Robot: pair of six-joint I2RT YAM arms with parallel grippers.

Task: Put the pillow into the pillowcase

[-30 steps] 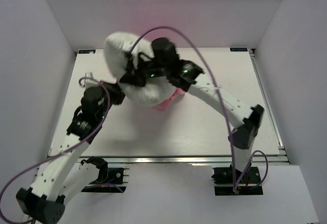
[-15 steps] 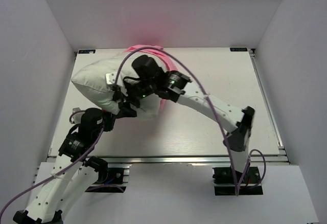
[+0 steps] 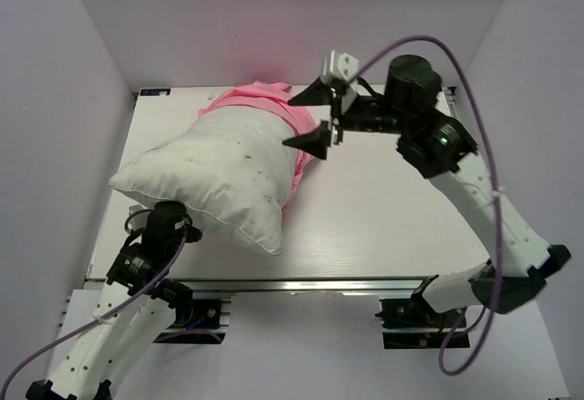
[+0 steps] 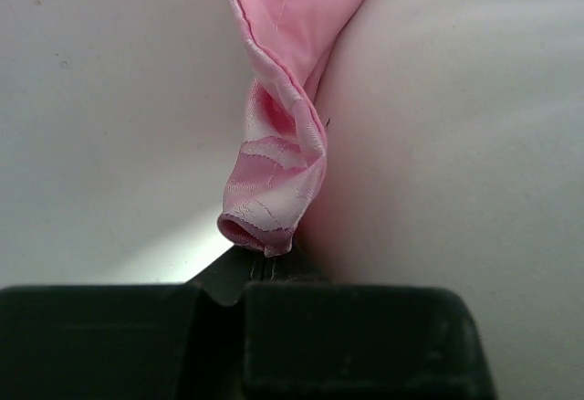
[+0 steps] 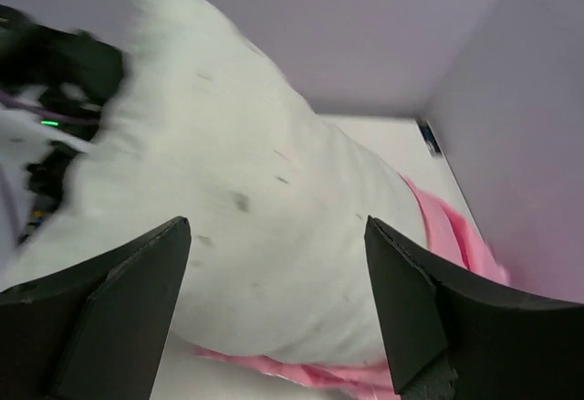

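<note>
White and plump, the pillow (image 3: 214,176) is lying slantwise on the table (image 3: 392,208), with small dark specks scattered over its top. The pillowcase (image 3: 255,99), pink and shiny, is bunching at the pillow's far end and running as a narrow strip along the pillow's right edge. Most of the pillow's top is showing bare white, and I cannot tell whether its far end is sitting inside the sack or only on it.

My left gripper (image 4: 260,268) is sitting at the middle of the pillow's near edge, hidden beneath it in the top view. Through my left wrist camera I am seeing its jaws pressed together on a rolled fold of the pillowcase, and that fold is lying against the pillow's bulging side.

My right gripper (image 3: 290,122) is hovering just off the pillow's far right edge, above the pink strip, fingers spread wide and pinching nothing. I cannot tell whether the lower fingertip is touching the fabric. In my right wrist view the pillow is filling the gap between the two fingers, with pink showing beneath it.
</note>
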